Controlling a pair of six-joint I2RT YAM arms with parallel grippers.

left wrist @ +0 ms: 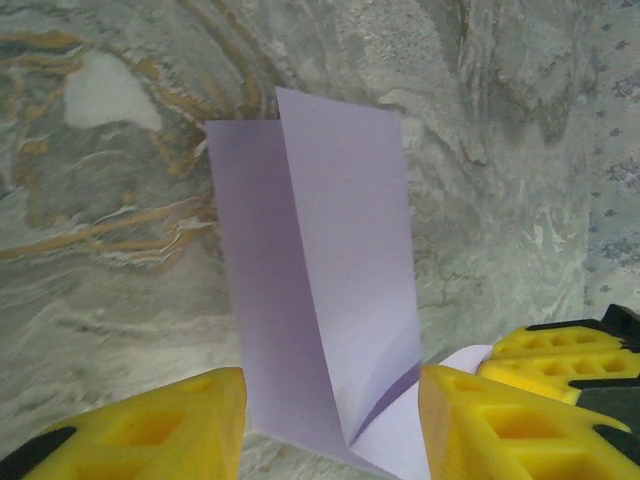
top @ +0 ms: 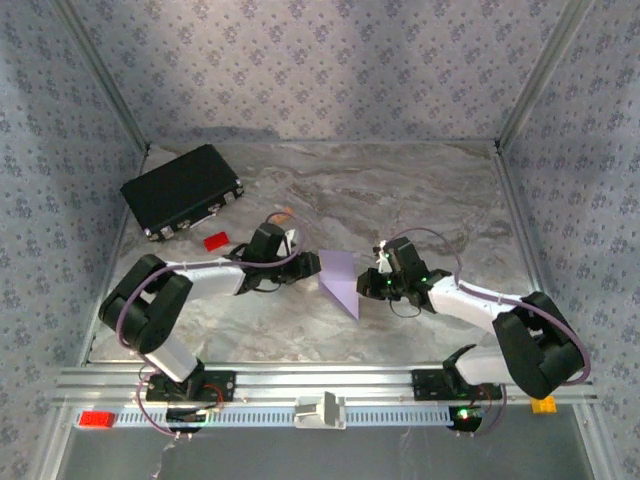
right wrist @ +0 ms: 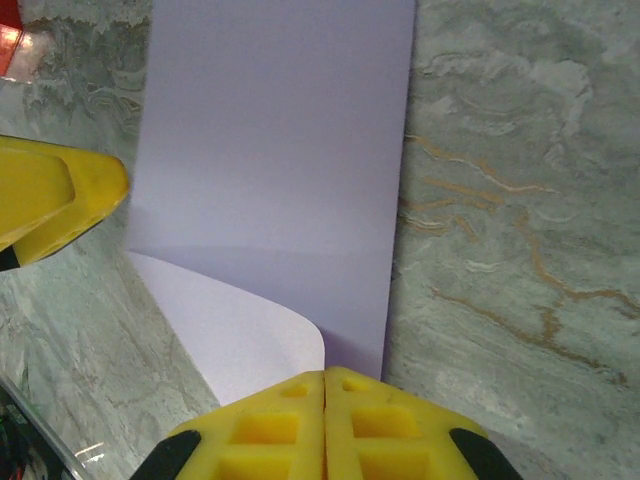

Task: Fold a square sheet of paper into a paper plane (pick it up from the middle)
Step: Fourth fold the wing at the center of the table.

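readable text: none that I can make out | pale lilac folded sheet of paper (right wrist: 270,130): plain, zero print | flat black rectangular case (top: 182,190): no lettering legible from up top | blue-grey wallpaper (top: 320,70): just a repeating floral motif, no words

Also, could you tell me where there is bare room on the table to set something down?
Bare: the far table from the black case to the right wall, and the near strip below the square sheet of paper. Crowded: mid-table around the paper, and by the red block.
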